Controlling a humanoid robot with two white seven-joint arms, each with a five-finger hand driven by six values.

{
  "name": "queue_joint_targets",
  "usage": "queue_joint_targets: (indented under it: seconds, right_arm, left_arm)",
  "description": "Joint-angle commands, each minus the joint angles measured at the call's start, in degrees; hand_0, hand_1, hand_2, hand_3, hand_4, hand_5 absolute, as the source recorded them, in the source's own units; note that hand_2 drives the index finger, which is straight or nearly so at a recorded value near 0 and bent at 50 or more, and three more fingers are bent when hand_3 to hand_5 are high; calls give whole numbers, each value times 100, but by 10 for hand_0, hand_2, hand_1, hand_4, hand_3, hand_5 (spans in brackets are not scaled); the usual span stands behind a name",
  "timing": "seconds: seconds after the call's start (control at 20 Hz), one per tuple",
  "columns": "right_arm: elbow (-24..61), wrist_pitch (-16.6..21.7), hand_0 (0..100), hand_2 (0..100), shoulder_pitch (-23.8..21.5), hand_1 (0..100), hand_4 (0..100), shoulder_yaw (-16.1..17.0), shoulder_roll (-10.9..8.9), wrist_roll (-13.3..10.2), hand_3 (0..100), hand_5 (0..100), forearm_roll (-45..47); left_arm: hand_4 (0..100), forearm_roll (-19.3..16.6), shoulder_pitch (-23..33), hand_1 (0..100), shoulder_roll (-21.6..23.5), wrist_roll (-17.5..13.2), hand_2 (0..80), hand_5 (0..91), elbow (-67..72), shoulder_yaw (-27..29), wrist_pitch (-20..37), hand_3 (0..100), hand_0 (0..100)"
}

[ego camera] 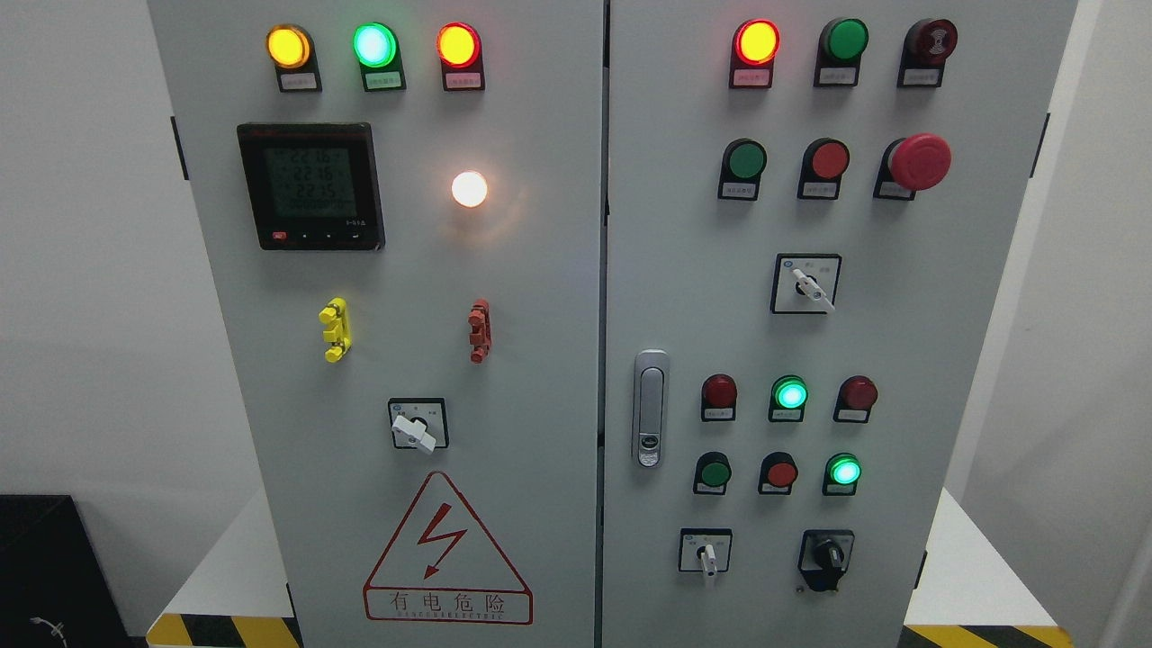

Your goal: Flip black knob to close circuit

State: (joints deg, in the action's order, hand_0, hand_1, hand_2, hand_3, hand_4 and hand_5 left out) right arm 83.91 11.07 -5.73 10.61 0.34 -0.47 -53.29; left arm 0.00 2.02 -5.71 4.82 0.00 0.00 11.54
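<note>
Head view shows no hand at all, so I can't tell whether either one is released, clenched or grasping anything. Black knob (826, 558) sits at the lower right corner of the right door (981, 297) of the cabinet, just right of a white-handled switch (706, 553) in the same bottom row, below the lower lit green lamp (842, 471). Its grip looks to run close to vertical, slightly tilted; hard to read exactly, dark on dark. I judge the right arm the nearer one, since the knob lies right of the door latch (650, 409) and the centre seam. Reach would come up from the bottom edge, fingers pinching across the grip. Flip not started.
</note>
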Motion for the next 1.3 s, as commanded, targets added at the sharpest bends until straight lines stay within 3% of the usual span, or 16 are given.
queue_joint_targets:
  seconds: [0.0, 0.3, 0.45, 1.0, 1.25]
  right_arm:
    - [845, -87, 0, 775, 379, 150, 754, 257, 282, 239, 929, 741, -463]
    - [934, -307, 0, 774, 608, 147, 751, 354, 282, 433, 928, 743, -727]
    - [986, -386, 0, 773, 722, 147, 751, 345, 361, 442, 929, 743, -859]
    - [960, -931, 0, 766, 1372, 147, 750, 249, 362, 460, 928, 744, -1166]
    - [1004, -1142, 0, 764, 1443, 222, 747, 249, 362, 486, 928, 742, -1482]
  left_arm:
    - [0, -123, 0, 0, 0, 1, 0, 0, 132, -114, -2, 0, 0]
    - [0, -123, 0, 0, 0, 1, 0, 0, 132, -114, -2, 0, 0]
    - [0, -123, 0, 0, 0, 1, 0, 0, 123, -114, -2, 0, 0]
    - [0, -114, 0, 0, 0, 1, 0, 0, 132, -114, -2, 0, 0]
    - [0, -123, 0, 0, 0, 1, 0, 0, 123, -114, -2, 0, 0]
